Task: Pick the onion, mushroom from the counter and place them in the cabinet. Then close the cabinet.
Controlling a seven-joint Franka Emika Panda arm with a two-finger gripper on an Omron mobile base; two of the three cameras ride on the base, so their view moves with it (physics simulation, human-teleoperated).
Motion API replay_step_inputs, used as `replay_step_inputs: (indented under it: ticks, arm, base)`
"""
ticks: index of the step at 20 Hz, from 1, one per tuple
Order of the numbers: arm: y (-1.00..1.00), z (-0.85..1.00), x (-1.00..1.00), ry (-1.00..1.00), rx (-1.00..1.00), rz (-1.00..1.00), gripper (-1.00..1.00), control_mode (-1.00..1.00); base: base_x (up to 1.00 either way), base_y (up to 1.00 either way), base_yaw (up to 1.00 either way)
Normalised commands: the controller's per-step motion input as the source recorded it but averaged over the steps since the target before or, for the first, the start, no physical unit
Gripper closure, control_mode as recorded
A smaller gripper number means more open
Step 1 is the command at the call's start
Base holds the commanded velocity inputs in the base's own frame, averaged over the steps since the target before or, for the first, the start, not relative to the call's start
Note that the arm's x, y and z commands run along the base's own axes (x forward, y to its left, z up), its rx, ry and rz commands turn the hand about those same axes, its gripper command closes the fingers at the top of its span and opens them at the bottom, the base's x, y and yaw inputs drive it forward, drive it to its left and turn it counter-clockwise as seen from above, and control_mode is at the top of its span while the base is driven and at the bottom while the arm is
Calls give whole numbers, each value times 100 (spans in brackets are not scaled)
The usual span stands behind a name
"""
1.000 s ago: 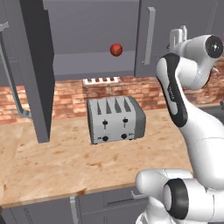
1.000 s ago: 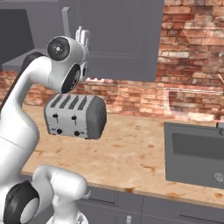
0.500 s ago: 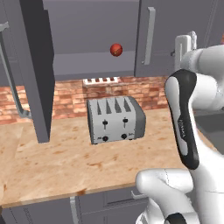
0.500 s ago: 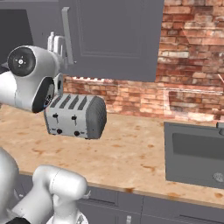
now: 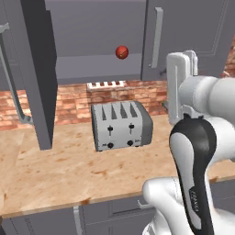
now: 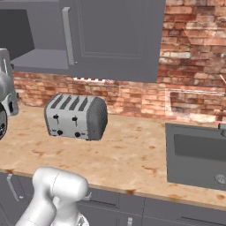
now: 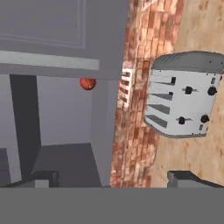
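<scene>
I see the small glossy red onion (image 5: 121,52) in the upper middle of the left base view, sitting on the grey shelf inside the large dark grey wall cabinet (image 5: 193,32). It is a round, shiny sphere with a faint highlight, resting alone near the back of the shelf. In the hand view, which is rolled sideways, the onion (image 7: 88,83) appears left of centre against the cabinet's (image 7: 61,35) grey interior.

The cabinet's left door (image 5: 34,69) stands swung open at the left of the left base view, edge toward me; the right door with its long silver bar handle (image 5: 158,30) is shut.

Below, the silver four-slot toaster with black knobs (image 5: 121,125) stands on the light tan wood-grain counter (image 5: 55,170), against the red brick wall (image 6: 194,66).

My gripper (image 7: 113,179) shows at the bottom of the hand view as two dark fingertips (image 7: 188,178) set far apart, nothing between them, though the grey band hides their bases. A dark grey sink (image 6: 196,154) sits at the right of the right base view.
</scene>
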Motion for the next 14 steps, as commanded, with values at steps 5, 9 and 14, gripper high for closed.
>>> replay_step_inputs:
  ticks: [5, 9, 14]
  arm:
    - [72, -1, -100, -12, 0, 11, -100, -100]
    - [22, 0, -100, -1, 1, 1, -100, -100]
    - [8, 0, -71, 0, 6, 0, -100, -100]
  base:
    - [0, 0, 0]
    - [0, 0, 0]
    - [0, 0, 0]
